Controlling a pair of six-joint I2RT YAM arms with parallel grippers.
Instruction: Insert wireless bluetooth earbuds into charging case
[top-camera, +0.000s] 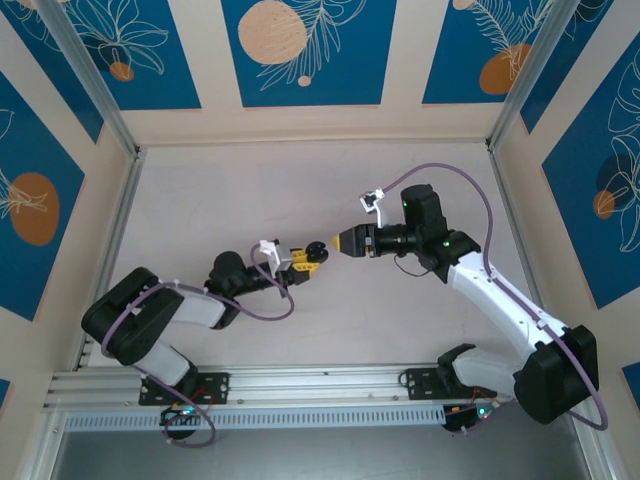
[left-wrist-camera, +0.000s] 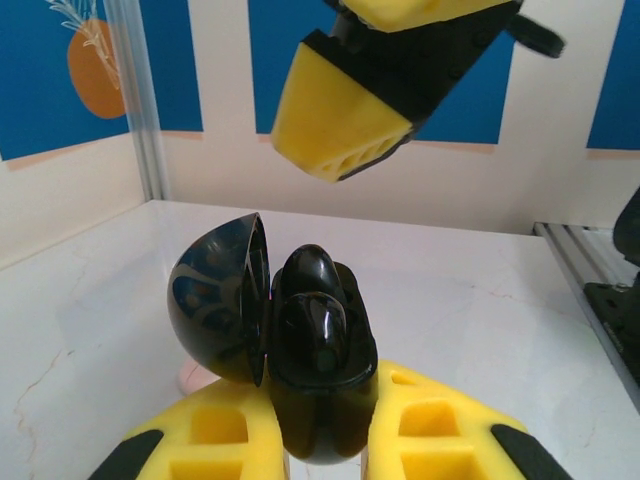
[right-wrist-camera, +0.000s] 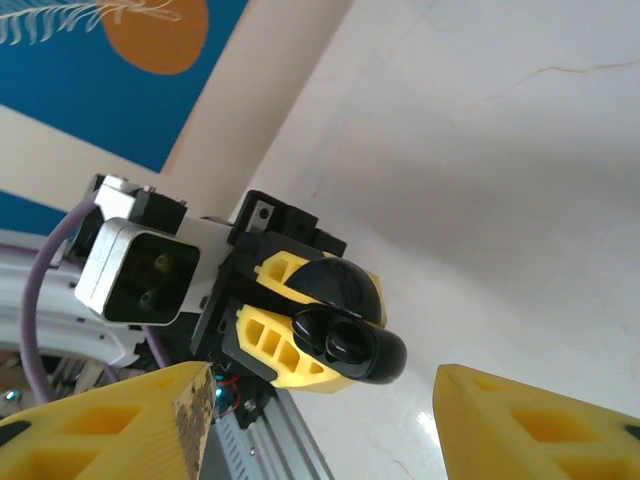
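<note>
My left gripper (top-camera: 300, 258) is shut on the lower body of a glossy black charging case (left-wrist-camera: 320, 410), held above the table. Its round lid (left-wrist-camera: 212, 300) stands open to the left. Two black earbuds (left-wrist-camera: 312, 318) sit side by side in the case's cradle. From the right wrist view the same case (right-wrist-camera: 385, 358) shows with both earbuds (right-wrist-camera: 335, 338) in it, between the left gripper's yellow fingers (right-wrist-camera: 265, 340). My right gripper (top-camera: 345, 243) hangs open just beyond the case, nothing between its yellow pads (right-wrist-camera: 120, 420). Its fingers (left-wrist-camera: 340, 120) point down at the case.
A small pale pink thing (left-wrist-camera: 195, 375) lies on the white table (top-camera: 300, 190) behind the lid; I cannot tell what it is. Walls with blue panels close the table on three sides, and an aluminium rail (top-camera: 320, 385) runs along the near edge.
</note>
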